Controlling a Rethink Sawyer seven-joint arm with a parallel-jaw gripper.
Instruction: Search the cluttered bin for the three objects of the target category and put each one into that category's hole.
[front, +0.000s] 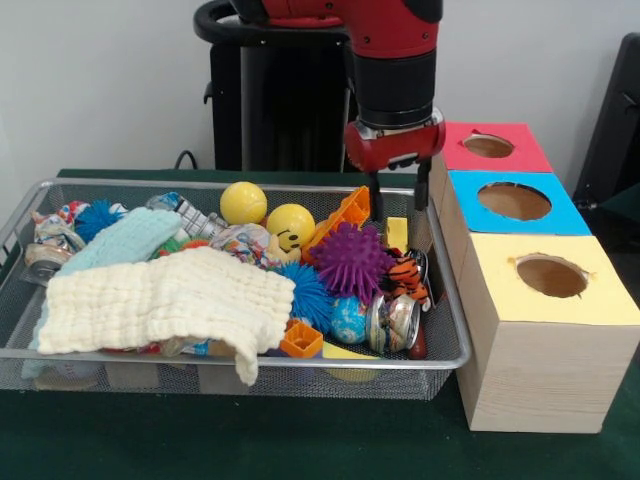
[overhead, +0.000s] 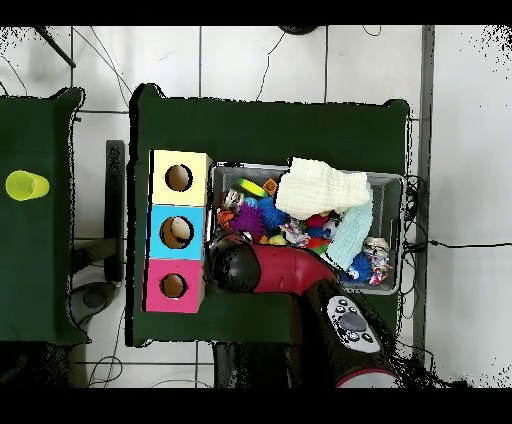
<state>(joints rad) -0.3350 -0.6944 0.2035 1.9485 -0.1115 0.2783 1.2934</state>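
front view: gripper (front: 397, 207) is seen low over the far right corner of the wire bin (front: 449, 330), its two black fingers apart with nothing between them. a small yellow block (front: 397, 232) stands directly under the gap between the fingers, just below the tips; whether the tips touch it cannot be told. an orange block (front: 342, 217) leans just left of the left finger, and a purple spiky ball (front: 352, 260) lies nearer and to the left. the block's long axis cannot be judged from here; its broad face is turned toward the near side.

the target category is not stated. the yellow block is judged the likely target, since the fingers straddle it, so the coming move is judged a short straight descent and a closing, with no sideways shift needed.

three boxes sit just right of the bin: yellow box (front: 560, 318) nearest, blue box (front: 515, 203) in the middle, red box (front: 490, 147) farthest. the gripper is nearest the blue and red boxes.

a white cloth (front: 160, 300) covers the near left part of the bin, so what lies under it is hidden.

overhead view: the arm covers the gripper and the block; the cloth (overhead: 320, 187) and the three holes are seen, and something pale appears inside the blue box (overhead: 177, 232).
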